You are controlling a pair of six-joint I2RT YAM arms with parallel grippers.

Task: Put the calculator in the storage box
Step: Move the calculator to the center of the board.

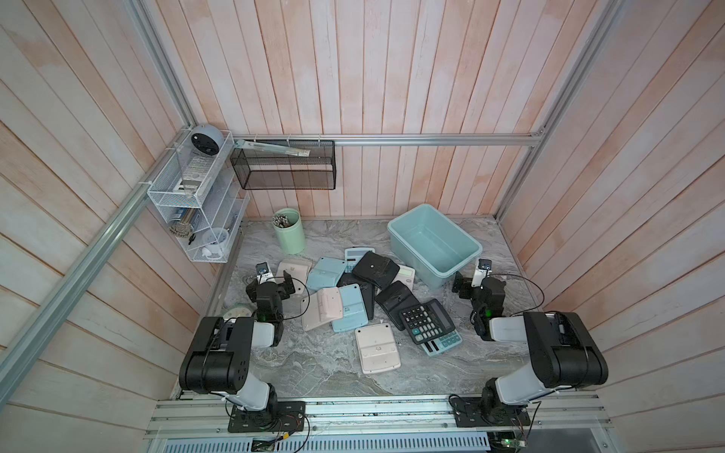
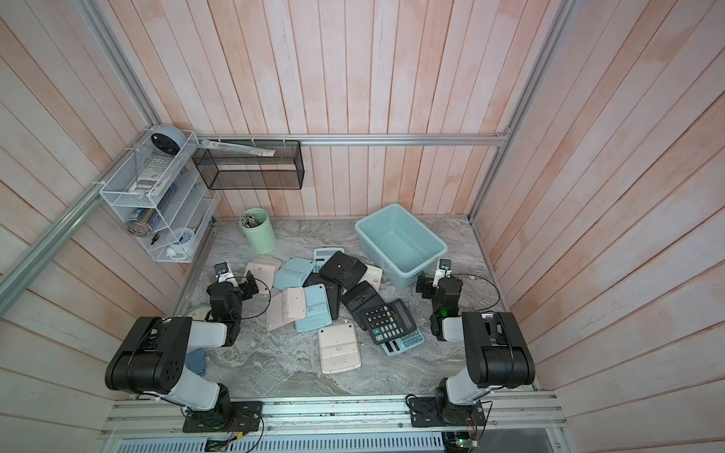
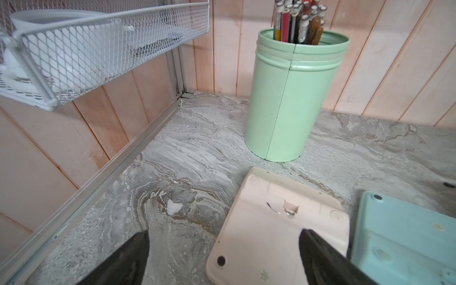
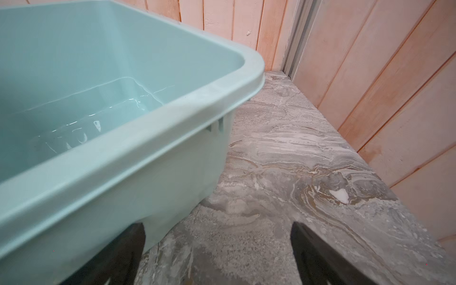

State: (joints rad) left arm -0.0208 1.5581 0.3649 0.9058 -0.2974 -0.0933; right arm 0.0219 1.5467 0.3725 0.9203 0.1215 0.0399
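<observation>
The storage box [image 1: 412,262] [image 2: 378,261] is a light teal tub at the back right of the table, and it is empty [image 4: 128,138]. Several calculators lie piled at mid-table, most of them face down. A black calculator [image 1: 427,321] [image 2: 388,319] lies keys up, and a pink calculator [image 1: 377,350] lies alone nearer the front. My left gripper [image 1: 289,285] [image 3: 223,234] stands open at the pile's left end, over the edge of a face-down pink calculator [image 3: 278,232]. Beside the box's near corner my right gripper [image 1: 459,283] [image 4: 217,225] is open over bare table.
A mint-green cup [image 1: 289,231] [image 3: 293,98] of pens stands at the back left. A white wire shelf [image 1: 196,196] [image 3: 74,56] hangs on the left wall and a black mesh basket [image 1: 284,164] on the back wall. A round object [image 1: 237,312] lies beside the left arm.
</observation>
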